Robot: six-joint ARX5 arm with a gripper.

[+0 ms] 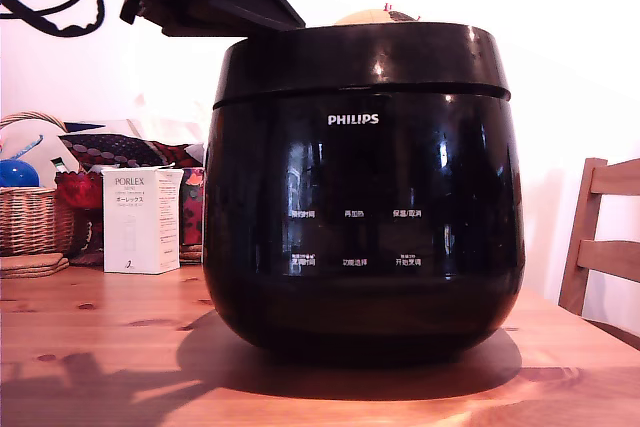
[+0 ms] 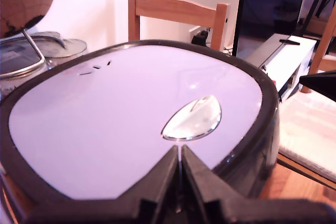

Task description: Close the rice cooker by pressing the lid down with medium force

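the rice cooker (image 1: 365, 212) fills the middle of the exterior view, a big glossy black pot with rounded sides, sitting on the wooden worktop (image 1: 100, 347) near the camera. a white philips logo sits high on its front, and two rows of small white button labels run lower down. the lid (image 1: 365, 59) lies down on the body, a thin seam running round where the two meet. from the wrist view the lid's top (image 2: 131, 119) is a broad, pale, shiny panel with a black rim, carrying an oval silver button (image 2: 193, 120) toward the near edge and a few tiny slots on the far side.

the black arm comes in from the exterior view's upper left, and the hand (image 1: 272, 9) rests at the lid's top edge on that side. in the wrist view the hand (image 2: 180, 174) sits at the lid's near rim, its two black fingers (image 2: 157, 179) pressed together with only a hairline between them, gripping nothing.

at the exterior view's right stands a wooden chair (image 1: 603, 237). at its left, behind the cooker, are a wicker basket (image 1: 35, 217) and, just beside it, a white box (image 1: 142, 220) marked porlex, well apart from the cooker's base.
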